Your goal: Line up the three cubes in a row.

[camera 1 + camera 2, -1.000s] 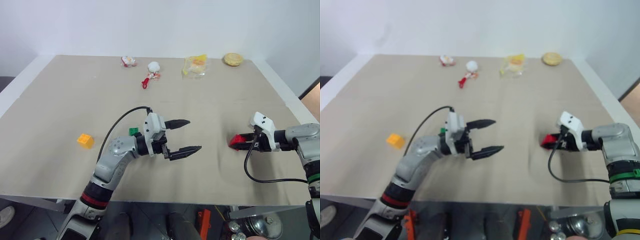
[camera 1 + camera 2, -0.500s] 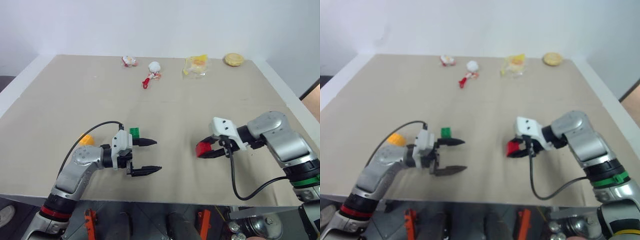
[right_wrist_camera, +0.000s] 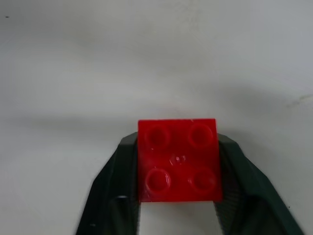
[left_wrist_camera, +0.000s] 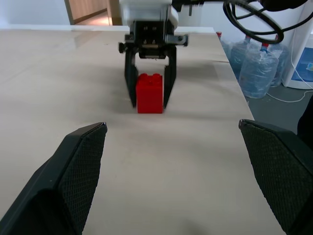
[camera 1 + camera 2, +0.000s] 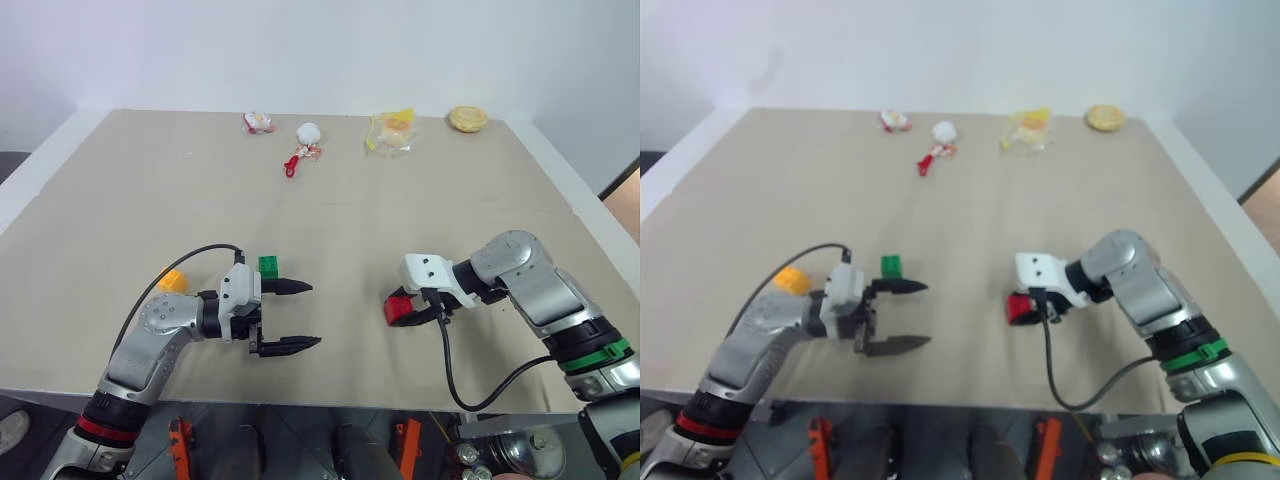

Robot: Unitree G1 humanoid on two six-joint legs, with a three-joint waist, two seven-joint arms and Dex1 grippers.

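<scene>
Right pincer (image 5: 403, 312): astride the red cube (image 5: 399, 309), one finger on each side, cube sitting on the desk (image 5: 120, 200); grip or slack not clear.
Left pincer (image 5: 296, 316): spread wide, nothing held, pointing toward the red cube.
Green cube (image 5: 269, 266): on the desk, just behind the left pincer's far finger.
Yellow-orange cube (image 5: 172, 281): on the desk, partly hidden behind the left arm.

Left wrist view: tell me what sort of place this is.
Probably an indoor lab or office workspace: large water-cooler bottles stand on the floor beyond the beige table, with a wooden door behind.
</scene>
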